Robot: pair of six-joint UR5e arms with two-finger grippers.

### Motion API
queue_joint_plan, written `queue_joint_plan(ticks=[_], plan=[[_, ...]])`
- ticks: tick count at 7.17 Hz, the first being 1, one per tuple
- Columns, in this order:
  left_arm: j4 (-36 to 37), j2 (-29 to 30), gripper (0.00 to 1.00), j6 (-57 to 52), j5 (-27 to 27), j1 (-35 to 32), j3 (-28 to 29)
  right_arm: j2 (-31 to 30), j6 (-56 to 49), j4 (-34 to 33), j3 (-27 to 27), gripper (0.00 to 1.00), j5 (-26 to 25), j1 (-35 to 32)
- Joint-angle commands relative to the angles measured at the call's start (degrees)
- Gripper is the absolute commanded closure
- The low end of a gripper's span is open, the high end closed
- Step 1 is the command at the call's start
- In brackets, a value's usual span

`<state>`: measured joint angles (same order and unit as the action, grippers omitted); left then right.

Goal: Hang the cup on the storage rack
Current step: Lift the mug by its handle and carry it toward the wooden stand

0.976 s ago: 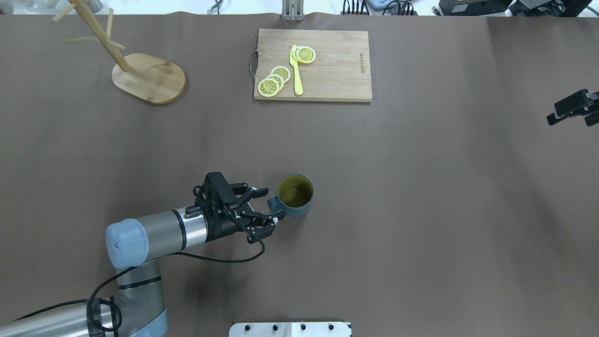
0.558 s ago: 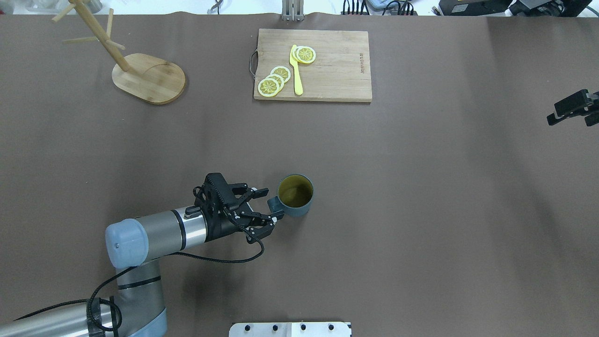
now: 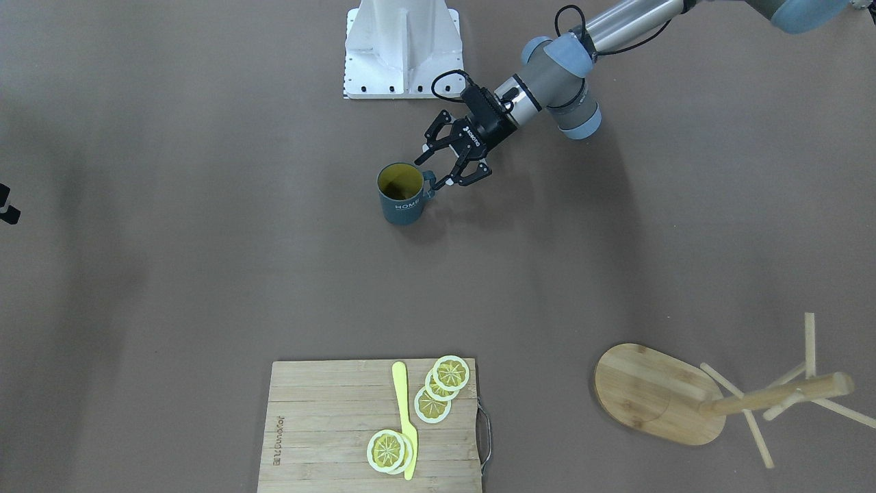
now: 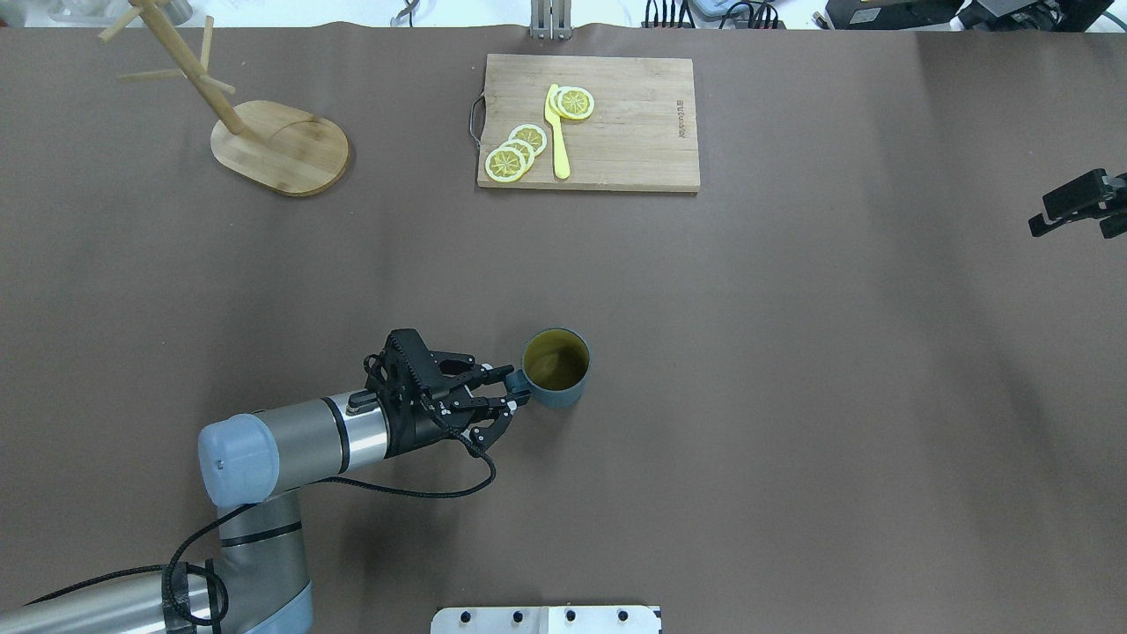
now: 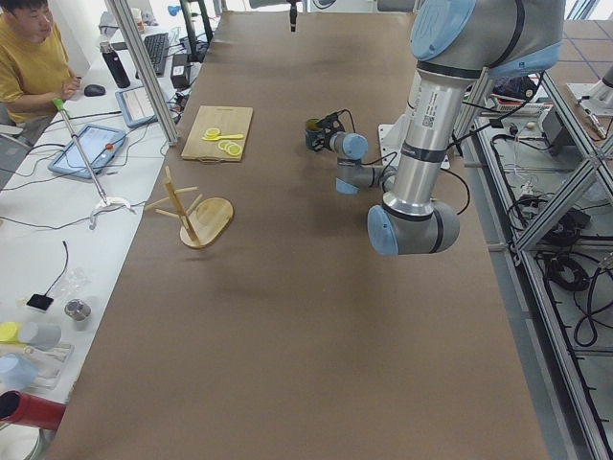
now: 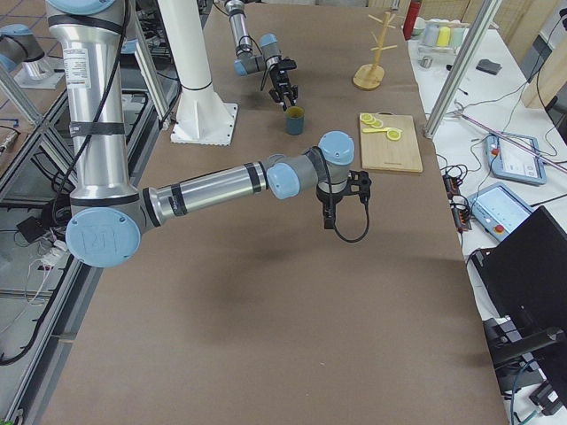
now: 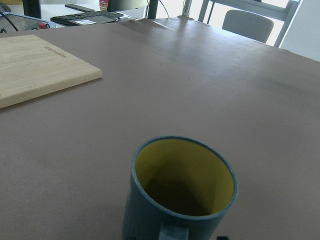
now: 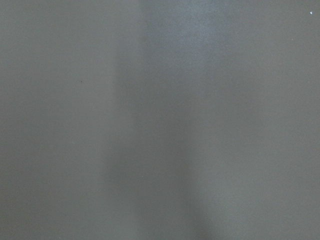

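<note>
Overhead exterior, cup (image 4: 556, 368) upright, mouth up, handle toward left fingers (image 4: 489, 373)

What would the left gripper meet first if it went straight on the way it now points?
The cup: its handle sits between the left gripper's fingers, with the cup's wall right behind.

6 views are used. The table (image 4: 792, 396) is looked down on from behind the robot in the overhead view and, steeply, from the opposite side in the front-facing one. The left gripper (image 4: 514, 387), the cup (image 4: 556, 368) just ahead of it, and the cutting board (image 4: 616, 132) and storage rack (image 4: 282, 145) well beyond it are shared by both, and by the 2 end-of-table views, where that gripper is seen far off. The left wrist camera is set right behind the gripper, close over the cup. Only bare table is caught by the right wrist one.
</note>
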<state>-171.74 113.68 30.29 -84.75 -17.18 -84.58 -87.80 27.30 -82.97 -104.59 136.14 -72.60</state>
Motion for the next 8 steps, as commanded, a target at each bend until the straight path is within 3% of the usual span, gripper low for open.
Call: queue_joint_plan(ticks=[1, 3, 5, 8], plan=[[0.0, 0.13, 1.0, 2.21, -0.24, 0.04, -0.49, 0.0, 0.04, 0.0, 0.0, 0.0, 0.0, 0.0], [0.0, 0.31, 1.0, 8.08, -0.16, -0.66, -3.46, 0.17, 0.04, 0.0, 0.0, 0.0, 0.0, 0.0], [0.43, 0.4, 1.0, 26.55, -0.42, -6.96, -6.37, 0.09, -0.05, 0.61, 0.0, 0.0, -0.09, 0.0], [1.23, 0.75, 1.0, 53.52, -0.86, -16.98, -6.3, -0.97, 0.12, 6.15, 0.53, 0.0, -0.53, -0.08]])
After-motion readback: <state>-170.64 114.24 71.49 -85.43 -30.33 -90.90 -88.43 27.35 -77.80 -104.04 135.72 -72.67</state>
